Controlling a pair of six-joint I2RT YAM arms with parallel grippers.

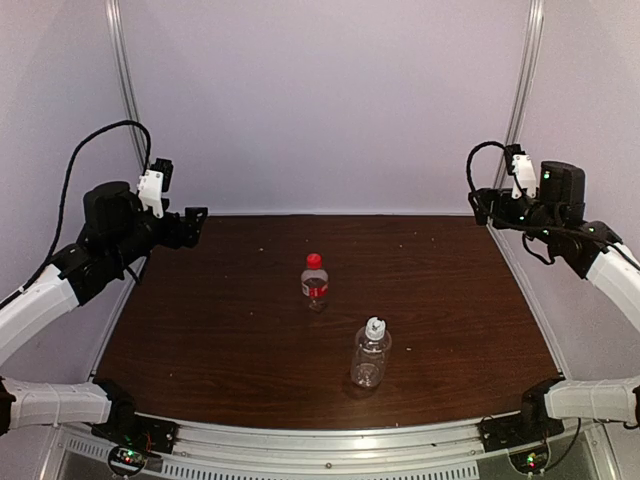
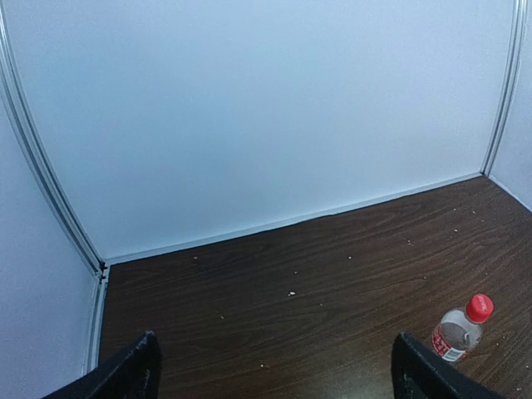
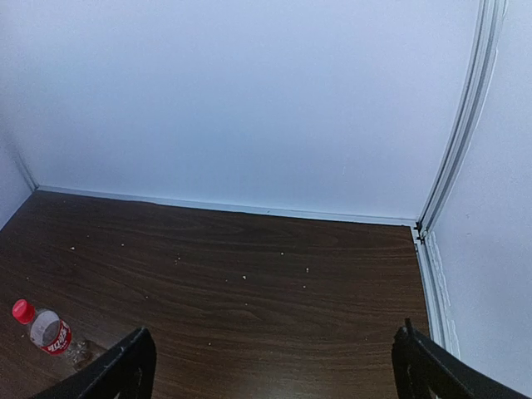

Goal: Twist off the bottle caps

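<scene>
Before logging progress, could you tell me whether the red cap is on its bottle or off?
On: the red cap sits atop the upright red-labelled bottle; how tightly, cannot tell.

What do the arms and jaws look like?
Both the left arm and right arm have white link shells, black joint housings, white wrist brackets and a loose black cable looping overhead. The jaws are plain black wedges. Green lights glow on the right arm's black housing.

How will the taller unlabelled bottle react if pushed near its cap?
Likely tips: the taller bottle stands upright and free on the smooth table, tall for its base. Probably light, since it looks clear with no liquid level I can make out. Its thin-looking clear walls may dent under a hard squeeze.
</scene>
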